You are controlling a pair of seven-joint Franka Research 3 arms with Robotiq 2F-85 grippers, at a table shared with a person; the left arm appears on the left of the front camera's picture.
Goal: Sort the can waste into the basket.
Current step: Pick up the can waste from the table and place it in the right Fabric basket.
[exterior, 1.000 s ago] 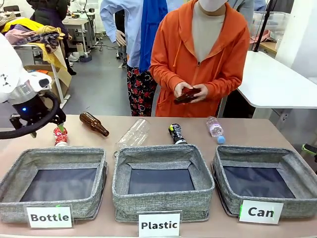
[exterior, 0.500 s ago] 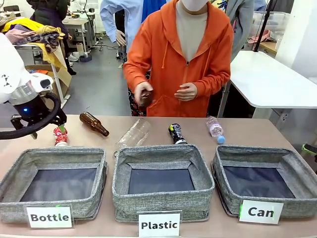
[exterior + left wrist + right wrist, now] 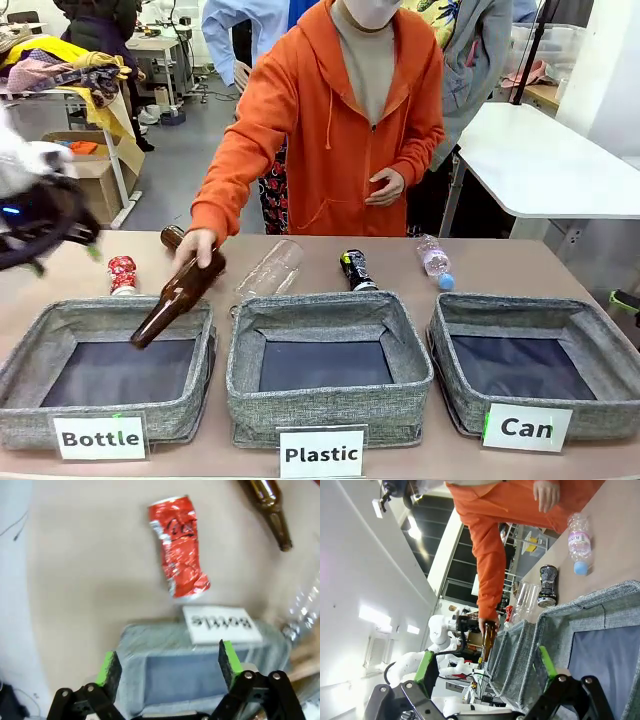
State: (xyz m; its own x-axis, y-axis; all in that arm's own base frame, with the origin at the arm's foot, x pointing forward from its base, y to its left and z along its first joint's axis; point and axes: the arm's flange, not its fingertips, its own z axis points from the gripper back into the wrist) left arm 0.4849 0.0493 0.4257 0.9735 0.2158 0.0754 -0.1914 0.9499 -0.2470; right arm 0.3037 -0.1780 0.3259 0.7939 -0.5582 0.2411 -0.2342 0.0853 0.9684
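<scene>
Left gripper [image 3: 168, 662], fingers spread empty, faces crushed red can [image 3: 180, 545] on desk [image 3: 90, 555], moving away from it; right gripper [image 3: 486, 666] fingers spread, empty, near Can basket [image 3: 600, 605].

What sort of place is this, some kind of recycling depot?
Likely a robotics lab, not a depot: a white robot arm stands at a table with a Bottle basket, a Plastic basket and a Can basket, and a person joins in.

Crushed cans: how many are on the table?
2. The red can is on the table behind the Bottle basket; the black can is behind the Plastic basket. The person's arm might hide another.
</scene>
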